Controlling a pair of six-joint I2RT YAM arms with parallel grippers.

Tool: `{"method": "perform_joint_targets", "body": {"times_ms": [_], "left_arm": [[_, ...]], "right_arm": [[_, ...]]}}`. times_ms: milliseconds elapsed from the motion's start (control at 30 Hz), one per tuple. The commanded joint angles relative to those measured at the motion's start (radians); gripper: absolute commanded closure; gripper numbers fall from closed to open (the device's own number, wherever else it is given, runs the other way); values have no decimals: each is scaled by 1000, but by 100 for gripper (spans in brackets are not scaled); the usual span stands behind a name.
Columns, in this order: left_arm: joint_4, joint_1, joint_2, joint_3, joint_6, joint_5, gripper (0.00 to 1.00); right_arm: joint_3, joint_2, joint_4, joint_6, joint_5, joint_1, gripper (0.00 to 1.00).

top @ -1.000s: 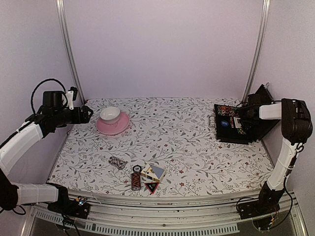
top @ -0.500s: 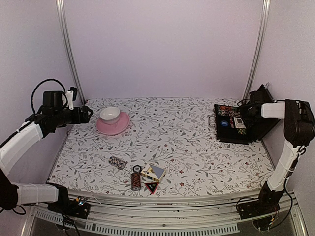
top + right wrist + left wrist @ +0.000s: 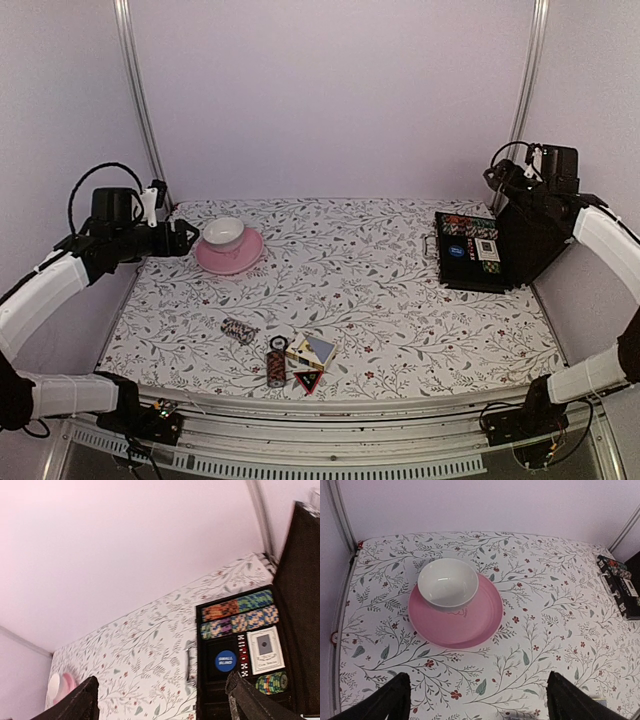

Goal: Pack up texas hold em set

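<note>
The black case of the texas hold em set lies open at the right, its lid standing up. Chip rolls, a card deck and a blue disc sit in it. Near the front edge lie a striped chip roll, a dark chip roll, a boxed deck and the red-black triangle marker. My right gripper hangs open above the case's back edge, holding nothing. My left gripper is open beside the pink saucer, with nothing between its fingers.
A pink saucer with a white cup stands at the back left, close in front of the left gripper. Metal frame posts rise at both back corners. The case also shows at the right edge of the left wrist view.
My right arm has lifted up and back from inside the case to above its lid. The left gripper has edged slightly right toward the saucer.
</note>
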Motion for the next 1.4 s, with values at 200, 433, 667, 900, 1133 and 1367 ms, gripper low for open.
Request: {"method": "perform_joint_targets", "body": {"times_ms": [200, 433, 667, 900, 1133, 1367], "left_arm": [[43, -10, -86, -42, 48, -84, 5], [33, -10, -86, -56, 60, -206, 4], [24, -10, -76, -56, 55, -200, 5], [21, -9, -95, -62, 52, -201, 4], [19, -9, -105, -63, 50, -204, 4], [18, -10, -103, -62, 48, -196, 4]], "right_arm": [[-42, -64, -157, -265, -90, 486, 9], [-62, 149, -106, -259, 48, 866, 13], [29, 386, -80, -311, 46, 1051, 12], [121, 539, -96, -371, 32, 1099, 9], [166, 620, -136, -421, 83, 1126, 10], [204, 664, -178, -457, 93, 1128, 10]]}}
